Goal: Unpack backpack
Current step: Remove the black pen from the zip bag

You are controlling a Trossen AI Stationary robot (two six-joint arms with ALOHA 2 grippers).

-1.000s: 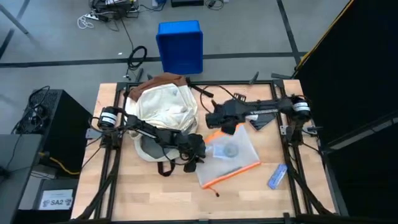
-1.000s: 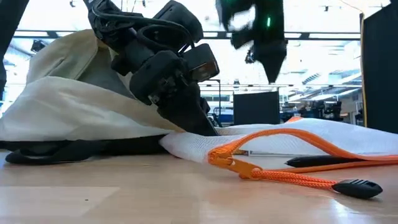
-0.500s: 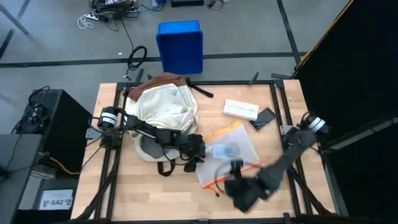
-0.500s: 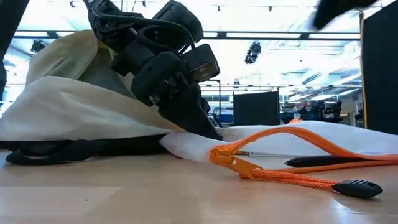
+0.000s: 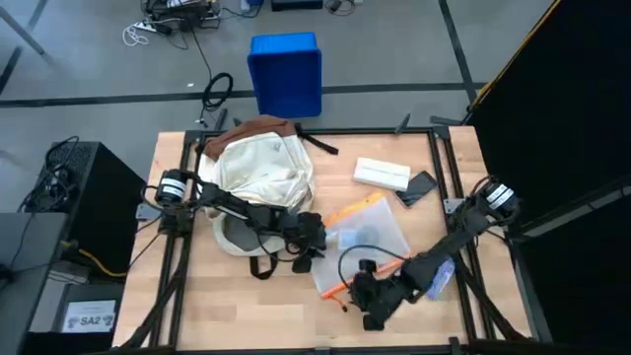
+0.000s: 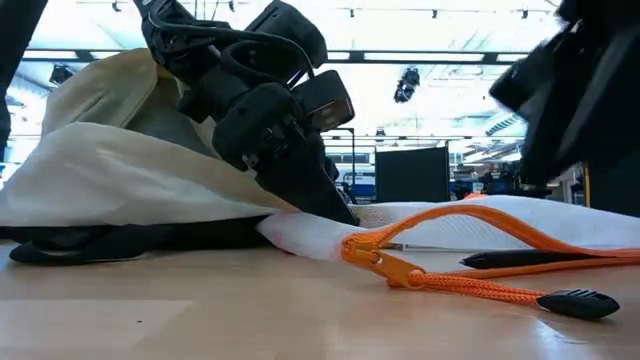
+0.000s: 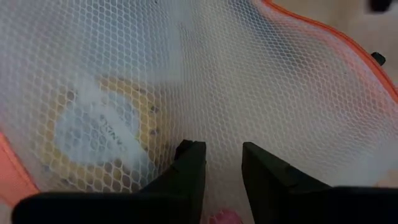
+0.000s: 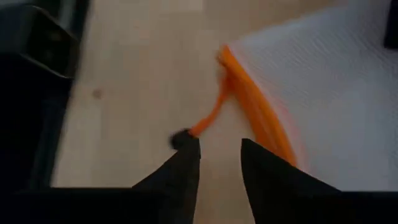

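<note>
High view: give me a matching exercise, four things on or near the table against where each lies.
Things:
1. backpack
2. mesh pouch
3. blue bin
4. white box

Places:
A. on the floor beyond the table
B. table's far right part, next to a dark flat item
C. table's left half, under the left arm
D. table's middle, between the left hand and the right hand

Pairs: 1-C, 2-D, 3-A, 4-B

Both arms were dark, with silver cylinders at their bases; the left gripper [image 7: 216, 163] had flat black fingers.
</note>
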